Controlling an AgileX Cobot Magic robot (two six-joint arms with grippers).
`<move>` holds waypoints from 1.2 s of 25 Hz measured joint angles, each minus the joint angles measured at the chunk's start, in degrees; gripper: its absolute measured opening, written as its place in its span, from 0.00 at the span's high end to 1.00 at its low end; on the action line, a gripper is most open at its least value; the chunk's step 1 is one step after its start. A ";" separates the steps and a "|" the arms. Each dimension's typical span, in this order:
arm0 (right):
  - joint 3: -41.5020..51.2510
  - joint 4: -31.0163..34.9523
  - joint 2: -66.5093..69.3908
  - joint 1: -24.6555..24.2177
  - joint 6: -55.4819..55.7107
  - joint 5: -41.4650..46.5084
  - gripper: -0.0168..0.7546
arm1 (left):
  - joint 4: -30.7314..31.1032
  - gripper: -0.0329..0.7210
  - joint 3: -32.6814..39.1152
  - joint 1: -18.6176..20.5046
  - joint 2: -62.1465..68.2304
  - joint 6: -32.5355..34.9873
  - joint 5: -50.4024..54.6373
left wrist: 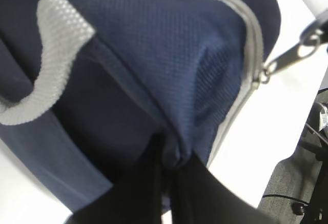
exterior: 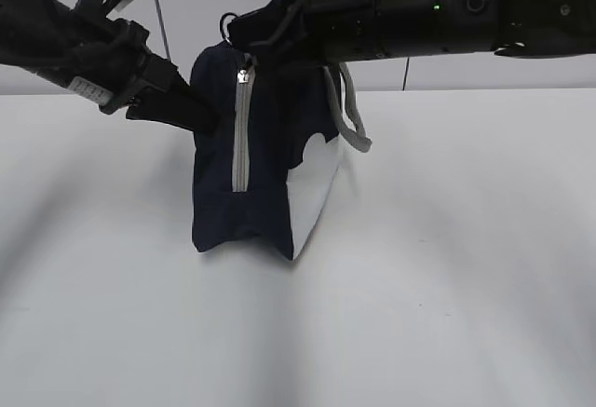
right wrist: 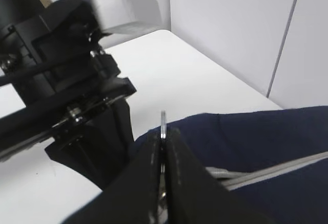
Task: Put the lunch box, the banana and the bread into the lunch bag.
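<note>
On table: upright navy lunch bag (exterior: 256, 174), seemingly zipped.

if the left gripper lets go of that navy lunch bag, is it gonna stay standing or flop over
The lunch bag is probably floppy: its fabric puckers where the left gripper pinches it. It leans and rests on a narrow base on the table, so it may sag or tip once released. The right gripper, shut on the ring pull, might hold it up.

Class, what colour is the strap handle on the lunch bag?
Grey, on the navy lunch bag; the strap handle shows best in the left wrist view.
</note>
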 joint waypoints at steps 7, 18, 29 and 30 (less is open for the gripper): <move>-2.11 -0.65 0.00 -1.13 1.71 -0.59 1.00 | 0.23 0.95 0.00 0.00 0.00 -0.16 1.61; -3.59 -1.24 1.15 -5.01 4.81 -5.10 1.00 | 0.18 0.95 0.00 0.00 0.00 -0.17 4.11; -7.55 -2.79 3.56 -5.39 8.06 -7.33 1.00 | 1.33 0.95 0.00 0.00 0.00 -0.22 6.33; -7.68 -3.33 3.56 -5.49 8.48 -7.33 1.00 | 1.35 0.95 0.00 0.00 0.00 -0.22 6.33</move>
